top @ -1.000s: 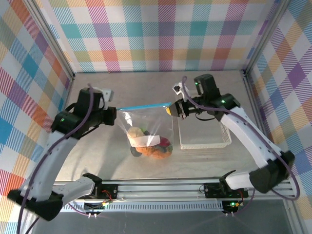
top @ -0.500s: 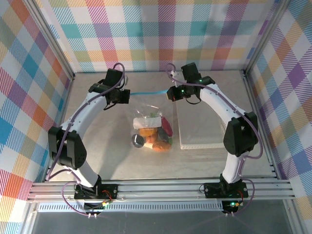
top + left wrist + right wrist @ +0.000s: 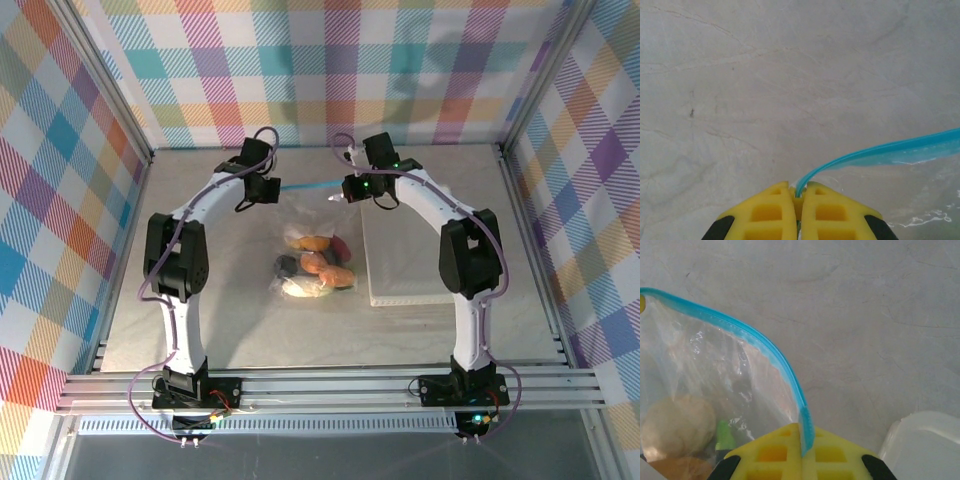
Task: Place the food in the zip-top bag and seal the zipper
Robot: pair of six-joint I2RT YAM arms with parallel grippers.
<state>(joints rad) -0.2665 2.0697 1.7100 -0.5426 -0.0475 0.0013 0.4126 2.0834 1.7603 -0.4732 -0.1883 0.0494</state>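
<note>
Arms, two, reach the desk's far middle in the top view. One zipper stretches between left jaws and right jaws. One zip-top bag lies nearer, food bunched inside, and one white basket sits right.

Left wrist: jaws clamped on the zipper's end.

Right wrist: jaws clamped on its other end, with the bag's inside on the left and the basket corner on the right.

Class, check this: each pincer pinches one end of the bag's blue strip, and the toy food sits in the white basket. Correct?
Wrong place: the toy food sits in the clear bag, beside the white basket, as the top view shows. The rest holds.
</note>
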